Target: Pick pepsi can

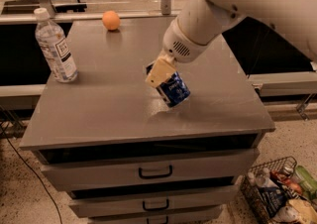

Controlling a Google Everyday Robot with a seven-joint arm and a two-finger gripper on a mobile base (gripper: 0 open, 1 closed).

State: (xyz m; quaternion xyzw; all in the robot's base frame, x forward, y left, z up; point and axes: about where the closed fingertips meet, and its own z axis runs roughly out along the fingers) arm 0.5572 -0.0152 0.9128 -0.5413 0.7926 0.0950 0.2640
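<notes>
Item 1. Drawer cabinet (99,114): grey, flat top, three drawer fronts below with dark handles. It serves as the reference for all placements.

Item 2. Pepsi can (175,90): dark blue with a pale logo patch. It is over the cabinet's top, right of centre and towards the front edge. It is tilted, its lower end pointing at the front right corner. It looks raised just off the surface, with a shadow on the top beneath it.

Item 3. Gripper (166,82): on a white arm that reaches in from beyond the cabinet's right rear. It is clamped on the pepsi can from above. One tan finger (160,72) lies flat against the can's upper left side; the opposite finger is hidden behind the can.

Item 4. Water bottle (55,47): clear, white cap, upright near the cabinet's left edge, towards the rear.

Item 5. Orange (111,20): on the cabinet's top at the rear edge, left of centre.

Item 6. Wire basket (270,193): on the floor off the cabinet's front right corner, filled with mixed packets.
</notes>
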